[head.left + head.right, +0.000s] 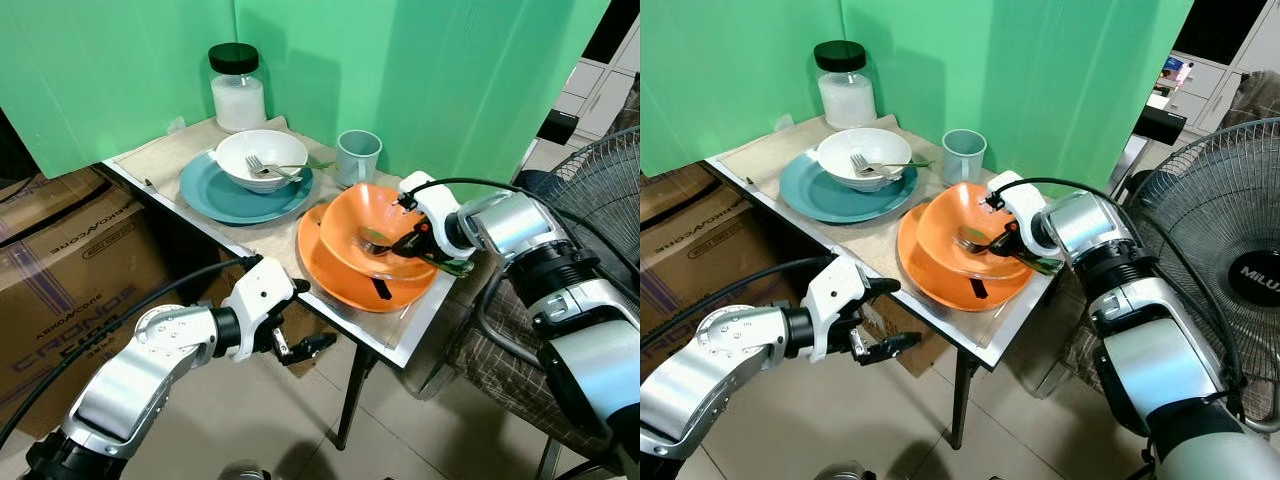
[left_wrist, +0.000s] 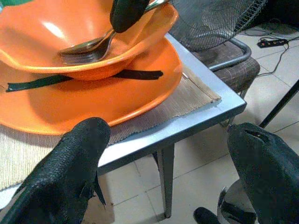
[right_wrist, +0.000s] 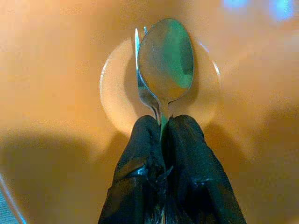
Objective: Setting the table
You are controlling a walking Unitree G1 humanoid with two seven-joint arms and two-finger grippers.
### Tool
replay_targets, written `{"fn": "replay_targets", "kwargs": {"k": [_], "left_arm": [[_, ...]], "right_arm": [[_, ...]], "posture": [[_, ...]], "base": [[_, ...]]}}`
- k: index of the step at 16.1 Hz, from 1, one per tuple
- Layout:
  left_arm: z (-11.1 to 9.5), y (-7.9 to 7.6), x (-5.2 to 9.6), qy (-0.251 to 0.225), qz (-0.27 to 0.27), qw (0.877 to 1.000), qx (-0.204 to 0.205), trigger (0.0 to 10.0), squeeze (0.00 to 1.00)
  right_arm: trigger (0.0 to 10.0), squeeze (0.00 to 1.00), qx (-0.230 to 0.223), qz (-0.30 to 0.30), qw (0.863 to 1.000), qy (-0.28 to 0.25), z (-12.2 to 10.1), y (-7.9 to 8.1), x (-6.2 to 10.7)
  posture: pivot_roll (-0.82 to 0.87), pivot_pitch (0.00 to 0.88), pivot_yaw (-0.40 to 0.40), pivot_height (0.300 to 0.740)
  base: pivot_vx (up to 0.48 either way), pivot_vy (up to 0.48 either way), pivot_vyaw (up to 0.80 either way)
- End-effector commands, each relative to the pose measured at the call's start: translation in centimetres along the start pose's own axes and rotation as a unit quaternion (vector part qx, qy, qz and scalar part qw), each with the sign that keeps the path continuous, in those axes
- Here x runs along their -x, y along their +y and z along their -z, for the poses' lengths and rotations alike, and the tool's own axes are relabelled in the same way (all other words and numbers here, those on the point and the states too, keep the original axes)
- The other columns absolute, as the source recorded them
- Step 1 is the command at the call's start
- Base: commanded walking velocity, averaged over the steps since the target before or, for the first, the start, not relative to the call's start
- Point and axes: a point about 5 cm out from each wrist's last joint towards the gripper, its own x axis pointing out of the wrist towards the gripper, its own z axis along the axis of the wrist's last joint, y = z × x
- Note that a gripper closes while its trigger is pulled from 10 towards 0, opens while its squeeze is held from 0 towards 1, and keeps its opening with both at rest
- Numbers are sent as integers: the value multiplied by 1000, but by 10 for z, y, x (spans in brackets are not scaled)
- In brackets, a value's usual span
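A small table (image 1: 430,318) crowded with dishes: an orange bowl (image 1: 375,225) on an orange plate (image 1: 330,268) fills the near corner, a cup (image 1: 358,156) just behind. A white bowl (image 1: 262,157) on a blue plate (image 1: 215,192) and a jar (image 1: 237,88) occupy the far side. A green screen (image 1: 420,70) blocks the back; a fan (image 1: 1230,250) stands at the right. Bare mat (image 1: 150,155) lies along the left edge.

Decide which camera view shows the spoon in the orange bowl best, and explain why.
The right wrist view: the spoon fills the frame, pinched with a fork by the right gripper. Both eye views show it small; the left wrist view shows it side-on in the orange bowl.
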Motion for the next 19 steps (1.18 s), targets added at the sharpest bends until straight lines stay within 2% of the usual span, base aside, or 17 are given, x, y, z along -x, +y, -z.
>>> {"fn": "replay_targets", "kwargs": {"k": [1, 5, 7, 8, 9, 10, 11, 12, 14, 15, 17, 18, 19], "left_arm": [[-1, 1, 0, 4, 2, 1000, -11, 10000, 369], [0, 2, 1, 4, 1, 1000, -13, 10000, 369], [-1, 2, 0, 3, 1, 1000, -14, 10000, 369], [-1, 2, 0, 3, 0, 1000, -14, 10000, 365], [-1, 2, 0, 3, 0, 1000, -15, 10000, 365], [-1, 2, 0, 3, -2, 1000, -15, 10000, 365], [-1, 2, 0, 4, -2, 1000, -16, 10000, 365], [0, 2, 1, 4, -2, 1000, -16, 10000, 365], [0, 2, 1, 5, -3, 1000, -17, 10000, 361], [0, 2, 1, 5, -3, 1000, -17, 10000, 361], [0, 2, 2, 6, -3, 1000, -17, 10000, 365], [0, 2, 2, 6, -4, 1000, -17, 10000, 361], [0, 2, 2, 7, -4, 1000, -17, 10000, 365]], "right_arm": [[0, 0, 10, 19, 999, -32, -9, -6, 11], [0, 0, 11, 34, 997, -64, -18, -9, 20], [0, 0, 12, 26, 996, -84, -22, -2, 18], [2039, 0, 14, 25, 996, -89, -22, 0, 14], [7412, 0, 15, 27, 995, -91, -22, 1, 13], [8000, 0, 12, 23, 994, -103, -24, 4, 9], [8000, 0, 11, 22, 994, -106, -24, 4, 9], [9059, 0, 11, 20, 993, -115, -26, 6, 8], [8863, 0, 10, 19, 993, -120, -28, 8, 8], [6863, 0, 10, 22, 992, -121, -28, 7, 8], [3490, 0, 20, 40, 993, -112, -25, 5, 7], [784, 0, 30, 53, 993, -103, -22, 3, 5], [0, 0, 38, 59, 993, -93, -19, 2, 4]], "posture": [[132, 0, -47, 740], [133, 0, -48, 740], [135, 0, -49, 740], [136, 0, -49, 740], [137, 0, -49, 740], [139, 0, -49, 740], [139, 0, -49, 740], [141, 0, -48, 740], [142, 0, -48, 740], [142, 0, -48, 740], [142, 0, -49, 740], [142, 0, -49, 740], [142, 0, -49, 740]], "base": [[0, 0, 0], [0, 0, 0], [0, 0, 0], [0, 0, 0], [0, 0, 0], [0, 0, 0], [0, 0, 0], [0, 0, 0], [0, 0, 0], [0, 0, 0], [0, 0, 0], [0, 0, 0], [0, 0, 0]]}}
